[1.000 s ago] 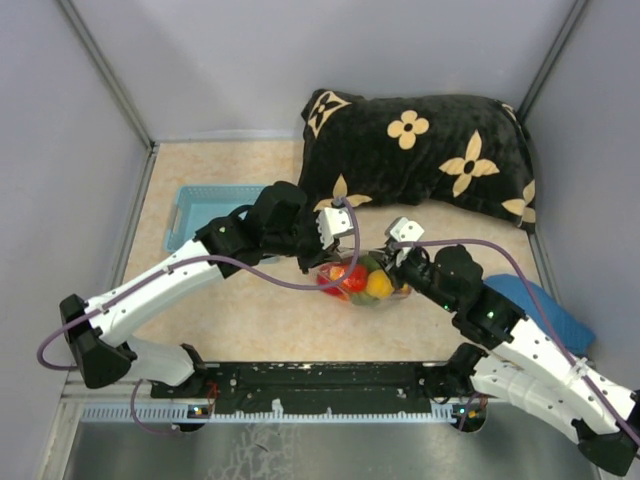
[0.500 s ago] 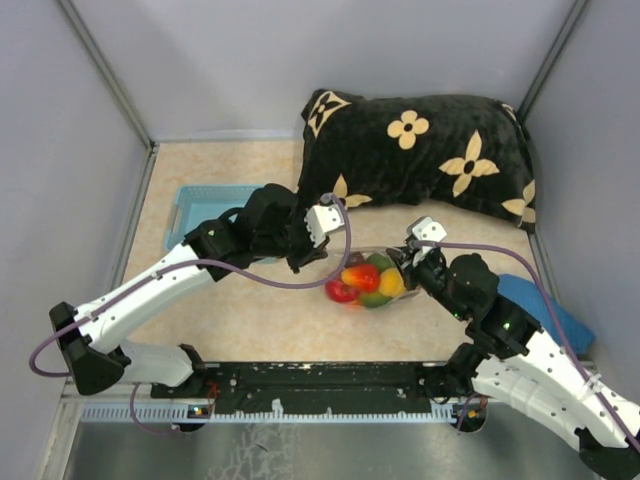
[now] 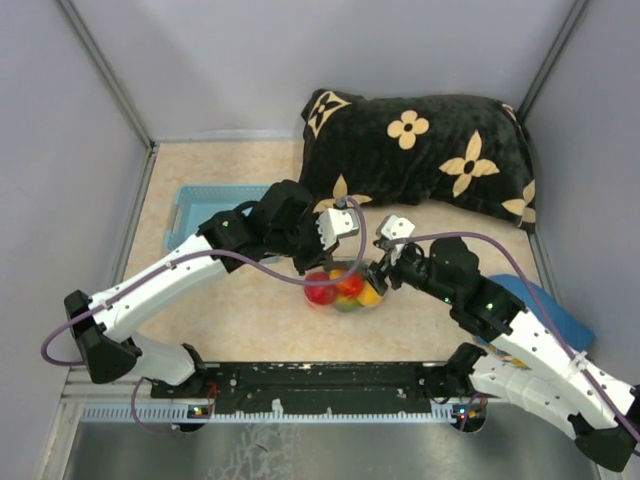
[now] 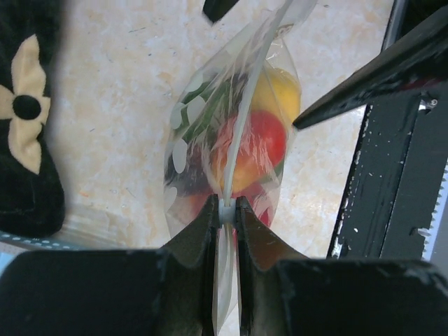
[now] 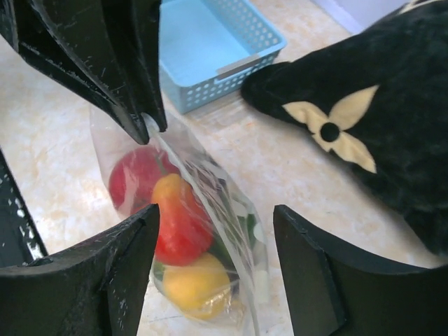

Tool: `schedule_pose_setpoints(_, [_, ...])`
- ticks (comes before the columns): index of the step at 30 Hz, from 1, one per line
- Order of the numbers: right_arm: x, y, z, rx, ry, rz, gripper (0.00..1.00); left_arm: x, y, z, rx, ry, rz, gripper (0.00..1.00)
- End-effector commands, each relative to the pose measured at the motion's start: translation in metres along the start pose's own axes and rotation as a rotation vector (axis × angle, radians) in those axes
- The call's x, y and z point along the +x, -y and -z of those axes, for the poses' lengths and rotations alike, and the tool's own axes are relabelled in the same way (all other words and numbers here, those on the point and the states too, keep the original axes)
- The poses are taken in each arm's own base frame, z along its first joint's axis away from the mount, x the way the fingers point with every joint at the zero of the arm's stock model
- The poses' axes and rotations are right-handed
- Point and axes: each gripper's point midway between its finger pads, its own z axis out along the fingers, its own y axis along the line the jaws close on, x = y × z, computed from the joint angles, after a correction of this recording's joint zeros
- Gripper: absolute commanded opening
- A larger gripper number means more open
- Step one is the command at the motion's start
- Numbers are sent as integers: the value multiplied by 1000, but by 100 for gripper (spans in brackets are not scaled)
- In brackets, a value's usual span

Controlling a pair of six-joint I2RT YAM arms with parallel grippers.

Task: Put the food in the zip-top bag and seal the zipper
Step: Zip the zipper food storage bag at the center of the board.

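The zip-top bag (image 3: 340, 287), clear with white dots, hangs just above the table with the food (image 3: 345, 285) inside: red, orange, yellow and green pieces. My left gripper (image 4: 225, 210) is shut on the zipper (image 4: 241, 133), pinching the bag's top edge at one end. In the right wrist view the left fingers (image 5: 143, 115) hold that same edge above the bag (image 5: 231, 203). My right gripper (image 5: 215, 213) stands open, one finger on each side of the bag's other end, with a gap to the plastic on both sides. In the top view the right gripper (image 3: 375, 272) sits right of the bag.
A light blue basket (image 3: 205, 208) stands at the left behind my left arm. A black pillow with cream flowers (image 3: 420, 150) fills the back right. A blue flat piece (image 3: 545, 305) lies under my right arm. A black rail (image 3: 320, 380) runs along the near edge.
My right gripper has opened and let go of the bag's edge. The bag has swung a little left and toward the near edge. The left gripper keeps its pinch.
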Motion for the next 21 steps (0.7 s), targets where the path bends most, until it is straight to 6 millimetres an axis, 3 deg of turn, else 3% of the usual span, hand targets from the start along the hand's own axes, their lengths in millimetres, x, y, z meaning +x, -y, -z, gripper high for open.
schedule_pose_setpoints(1, [-19,-16,-13,-123,59,70,67,-14,12,5,54,45,-34,0])
schedule_pose_setpoints(6, [-9,-7,-29,-80,25,80,67,-17,14,8,64,63,-41,0])
schedule_pose_setpoints(8, [-3,1,-33,-36,9,78,59,-18,15,10,63,75,-45,0])
schedule_pose_setpoints(9, [-1,3,-34,-20,1,77,51,-17,15,10,60,77,-44,0])
schedule_pose_setpoints(13, [2,14,-31,47,-6,64,2,-12,14,14,35,74,-29,0])
schedule_pose_setpoints(21, [-2,51,-2,281,15,16,0,8,5,27,-69,61,8,0])
